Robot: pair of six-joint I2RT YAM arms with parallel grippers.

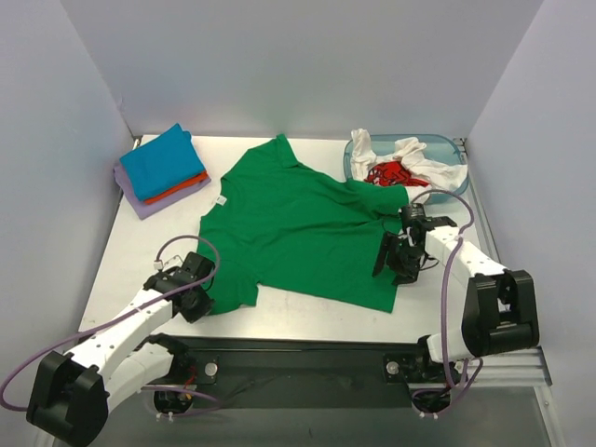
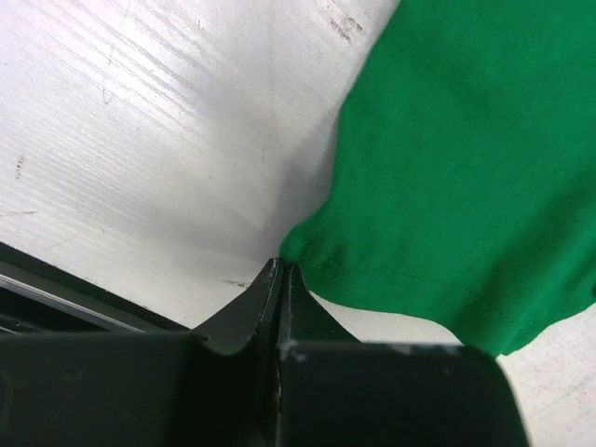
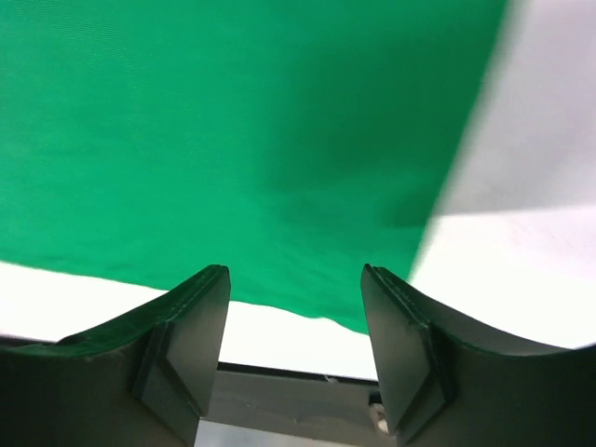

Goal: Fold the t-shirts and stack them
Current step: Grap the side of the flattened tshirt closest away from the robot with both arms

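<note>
The green t-shirt (image 1: 298, 223) lies spread open on the white table, collar towards the left. My left gripper (image 1: 203, 300) is at its near-left sleeve. In the left wrist view the jaws are shut (image 2: 282, 267) with the sleeve's corner (image 2: 298, 247) pinched at their tips. My right gripper (image 1: 386, 261) is over the shirt's near-right hem corner. In the right wrist view it is open (image 3: 293, 279) and holds nothing, with the green cloth (image 3: 233, 140) and its hem just beyond the fingertips.
A folded stack stands at the back left: blue shirt (image 1: 166, 160) on top, orange (image 1: 183, 189) and lavender (image 1: 149, 200) under it. The translucent blue tub (image 1: 449, 147) at the back right holds white (image 1: 414, 154) and red (image 1: 391, 173) shirts. The black front rail (image 1: 298, 346) runs below.
</note>
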